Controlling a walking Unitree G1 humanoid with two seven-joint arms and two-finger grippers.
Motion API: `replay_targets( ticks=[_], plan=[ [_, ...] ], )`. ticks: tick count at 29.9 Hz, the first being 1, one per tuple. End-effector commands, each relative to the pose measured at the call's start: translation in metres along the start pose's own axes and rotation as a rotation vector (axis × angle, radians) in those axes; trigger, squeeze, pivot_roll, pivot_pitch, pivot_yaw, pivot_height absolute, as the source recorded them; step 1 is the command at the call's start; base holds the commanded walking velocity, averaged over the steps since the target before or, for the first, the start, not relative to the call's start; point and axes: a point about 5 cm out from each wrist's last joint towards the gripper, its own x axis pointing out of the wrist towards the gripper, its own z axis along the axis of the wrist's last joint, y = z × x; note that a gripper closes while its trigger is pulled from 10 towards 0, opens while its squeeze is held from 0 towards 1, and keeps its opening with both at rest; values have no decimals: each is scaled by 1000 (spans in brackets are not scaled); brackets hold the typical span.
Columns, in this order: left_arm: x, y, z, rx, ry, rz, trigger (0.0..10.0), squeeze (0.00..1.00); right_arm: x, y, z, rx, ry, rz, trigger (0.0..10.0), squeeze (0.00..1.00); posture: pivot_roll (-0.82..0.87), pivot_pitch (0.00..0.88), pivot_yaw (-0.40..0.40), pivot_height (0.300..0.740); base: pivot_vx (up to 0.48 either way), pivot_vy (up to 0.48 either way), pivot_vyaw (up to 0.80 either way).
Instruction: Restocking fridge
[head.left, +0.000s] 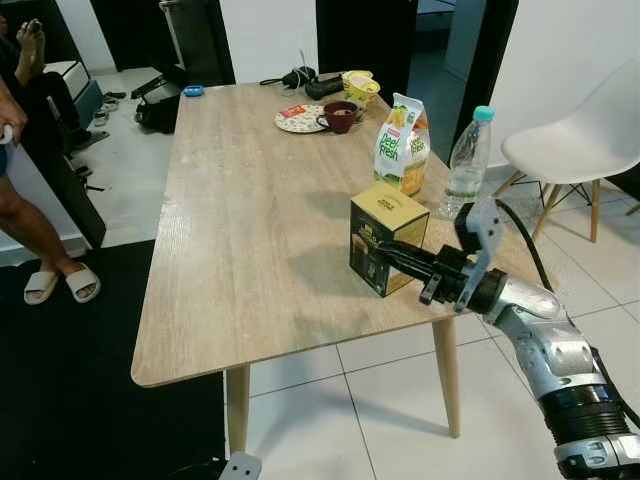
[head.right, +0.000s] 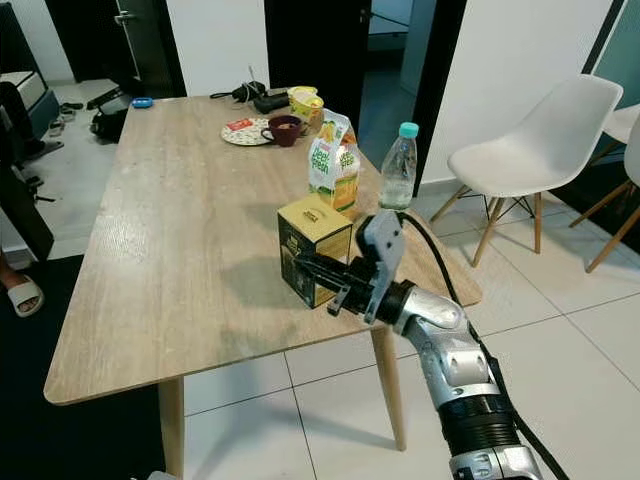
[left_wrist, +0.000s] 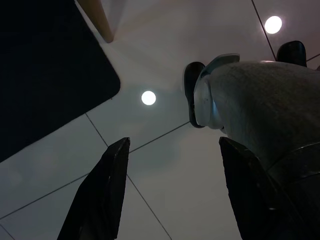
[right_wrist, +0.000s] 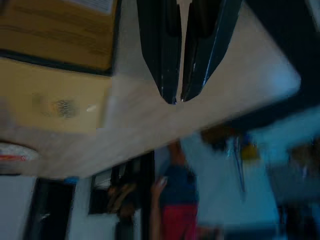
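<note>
Our right claw (head.left: 385, 258), fingers pressed together and empty, hovers alongside the yellow-and-black cardboard box (head.left: 387, 237) on the wooden surface (head.left: 250, 220); left claw (left_wrist: 175, 190) hangs apart.

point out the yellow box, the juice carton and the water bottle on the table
yellow box (head.left: 392, 208): left eye view, on its top face
juice carton (head.left: 402, 146): left eye view, on its printed front
water bottle (head.right: 398, 172): right eye view, on its clear body below the teal cap

A pale wooden table (head.left: 230, 260) stands on white floor tiles (head.left: 330, 400), black rug (head.left: 60, 380) beside it (dark doorways behind), white chair (head.right: 530, 140) nearby.
</note>
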Motion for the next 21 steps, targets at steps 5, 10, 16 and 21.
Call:
replay_targets(
  ticks=[5, 10, 16, 21],
  plan=[
    [-1, 1, -4, 6, 16, 0, 10000, 0, -4, -13, 23, 75, -148, -63, 10000, 1000, 38, 0, -15, 740, 0, 0, 0],
    [0, 0, -4, 11, 17, -2, 10000, 0, -5, -14, 13, 52, -86, -79, 10000, 1000, 39, 0, -19, 740, 0, 0, 0],
    [0, 0, -4, 13, 18, -3, 10000, 0, -2, -12, -10, 9, 42, -110, 10000, 1000, 39, 0, -20, 740, 0, 0, 0],
    [0, -1, -4, 12, 19, -4, 10000, 0, 2, -11, -26, -17, 124, -152, 10000, 1000, 38, 0, -18, 740, 0, 0, 0]
  ],
)
